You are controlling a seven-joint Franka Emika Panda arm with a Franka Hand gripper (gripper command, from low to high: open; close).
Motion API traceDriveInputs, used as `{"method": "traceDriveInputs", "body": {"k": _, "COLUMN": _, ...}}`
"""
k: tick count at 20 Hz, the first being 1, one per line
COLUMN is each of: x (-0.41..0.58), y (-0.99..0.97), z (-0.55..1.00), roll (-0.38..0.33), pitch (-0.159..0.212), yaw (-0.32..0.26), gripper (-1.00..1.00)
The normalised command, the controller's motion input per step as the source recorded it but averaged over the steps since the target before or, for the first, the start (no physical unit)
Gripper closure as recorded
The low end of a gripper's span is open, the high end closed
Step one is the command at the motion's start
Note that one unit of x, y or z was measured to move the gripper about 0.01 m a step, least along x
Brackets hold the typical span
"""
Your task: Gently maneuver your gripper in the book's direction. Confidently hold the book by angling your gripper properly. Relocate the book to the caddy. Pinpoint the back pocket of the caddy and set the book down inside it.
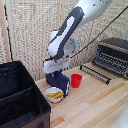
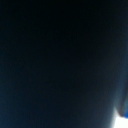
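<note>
The dark navy book [image 1: 58, 83] is upright under the white gripper [image 1: 54, 74], whose fingers come down onto its top edge. Nothing else props the book, but the gripper is not yet shut on it. Its lower edge is close to the wooden table [image 1: 95, 105], between a white bowl and a red cup. The black caddy [image 1: 11, 80] with its divider [image 1: 17, 96] stands open at the exterior view's left, apart from the book. In the wrist view the dark cover of the book [image 2: 55, 60] fills almost the whole picture, and the fingertips are hidden.
A white bowl [image 1: 54, 94] holding yellow pieces sits just in front of the book. A red cup [image 1: 76, 80] stands at its right. A black-and-silver toaster oven [image 1: 113, 54] and a dark wire rack [image 1: 96, 73] occupy the far right. Bamboo blinds back the scene.
</note>
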Motion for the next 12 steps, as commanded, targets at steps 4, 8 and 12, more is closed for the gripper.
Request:
{"method": "traceDriveInputs", "body": {"k": 4, "x": 0.0, "y": 0.14, "z": 0.05, "roll": -0.016, "pitch": -0.017, "yaw": -0.055, "gripper": 1.0}}
{"method": "traceDriveInputs", "body": {"k": 8, "x": 0.039, "y": 0.03, "z": 0.61, "roll": -0.018, "pitch": 0.013, "yaw": -0.179, "gripper": 1.0}}
{"method": "traceDriveInputs", "body": {"k": 12, "x": 0.224, "y": -0.07, "z": 1.0, "roll": -0.025, "pitch": 0.087, "yaw": -0.132, "gripper": 1.0}}
